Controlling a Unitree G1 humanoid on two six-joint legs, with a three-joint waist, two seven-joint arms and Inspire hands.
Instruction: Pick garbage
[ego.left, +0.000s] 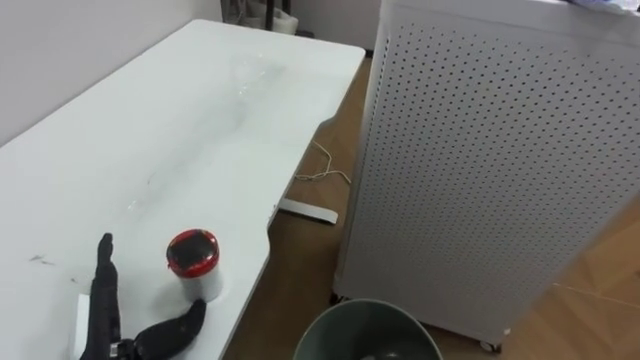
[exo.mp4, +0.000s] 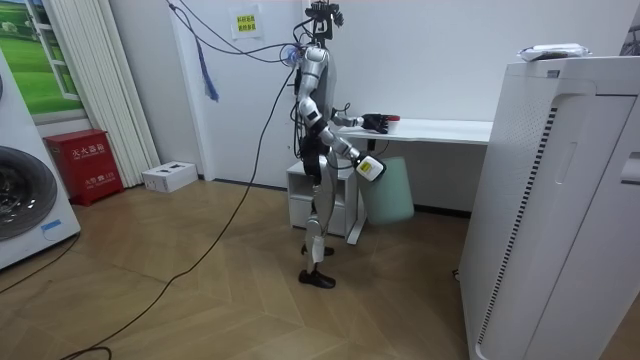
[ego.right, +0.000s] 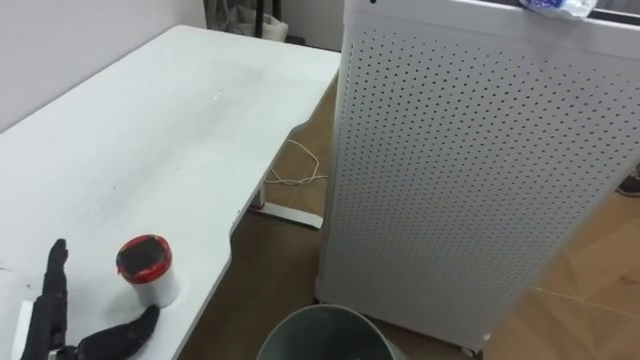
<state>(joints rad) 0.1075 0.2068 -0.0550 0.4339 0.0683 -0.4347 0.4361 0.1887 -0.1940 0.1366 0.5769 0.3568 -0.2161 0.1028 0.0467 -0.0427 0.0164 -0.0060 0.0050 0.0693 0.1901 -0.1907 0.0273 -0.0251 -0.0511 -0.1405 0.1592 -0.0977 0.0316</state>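
Nothing looks picked up yet: the robot's left hand hovers open over the white table, its thumb just beside the red-lidded cup, so grasping it and dropping it into the bin below remain.

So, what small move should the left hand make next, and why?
Probably slide the left hand toward the red-lidded cup and curl round it. The hand is open beside the cup on the white table, not gripping it, and the trash bin is held in the right hand.

Chinese text on a yellow sign and a red box
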